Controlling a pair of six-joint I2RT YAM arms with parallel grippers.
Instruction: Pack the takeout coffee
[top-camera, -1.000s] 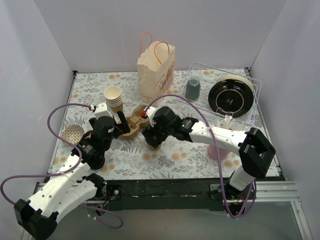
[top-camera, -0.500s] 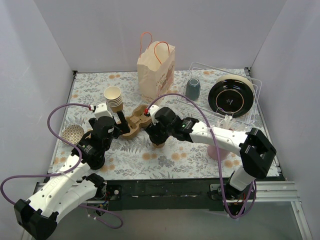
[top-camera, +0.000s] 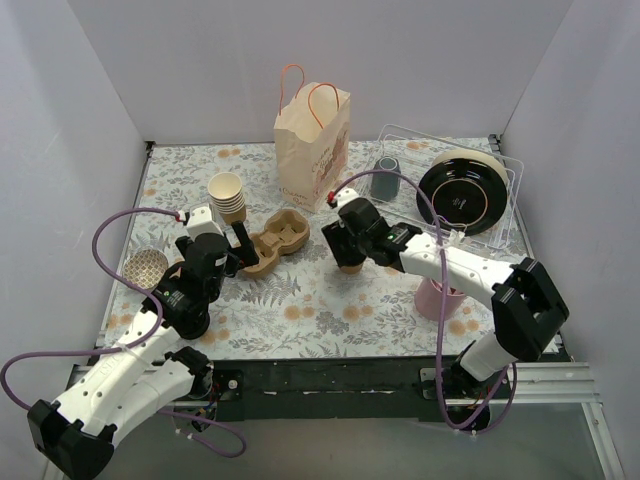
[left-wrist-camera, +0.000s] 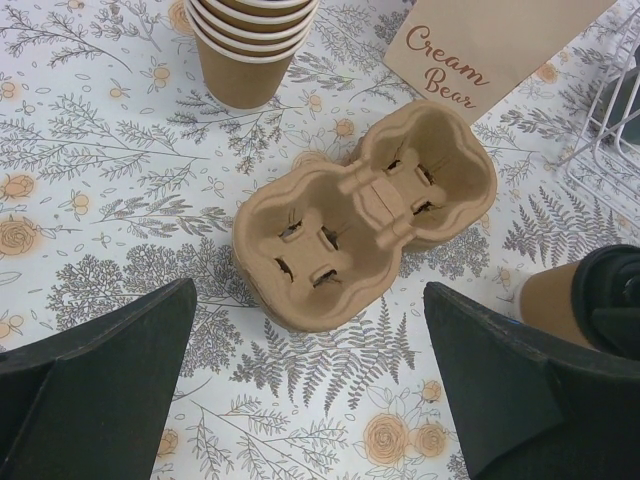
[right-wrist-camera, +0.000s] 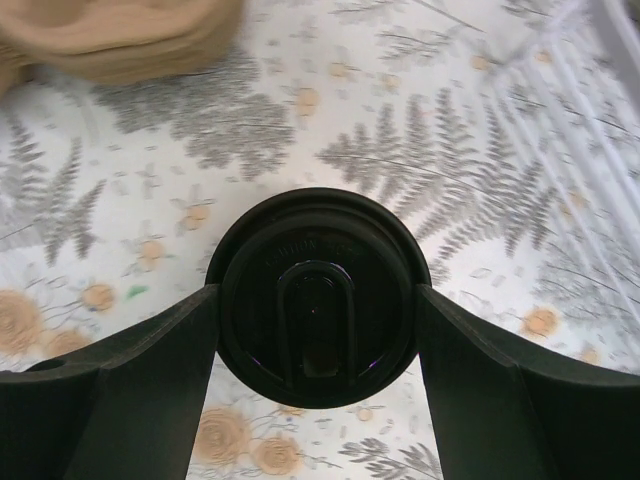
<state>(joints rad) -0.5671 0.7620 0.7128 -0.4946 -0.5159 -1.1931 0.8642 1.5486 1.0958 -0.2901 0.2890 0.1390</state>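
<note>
The takeout coffee (right-wrist-camera: 315, 300) is clasped by the right gripper (right-wrist-camera: 317, 310); the left gripper (left-wrist-camera: 310, 290) is held wide; lifting into the far paper bag (top-camera: 312, 145) seems needed.

The takeout coffee (right-wrist-camera: 312, 297) wears a smooth black plastic lid with a faint sheen, over a matt kraft-paper wall. The cup carrier (left-wrist-camera: 365, 215) is rough moulded pulp — dull, fibrous brown. The paper bag (top-camera: 313, 135) looks matt and creased; the surface (left-wrist-camera: 120, 180) carries a flat floral print.
</note>
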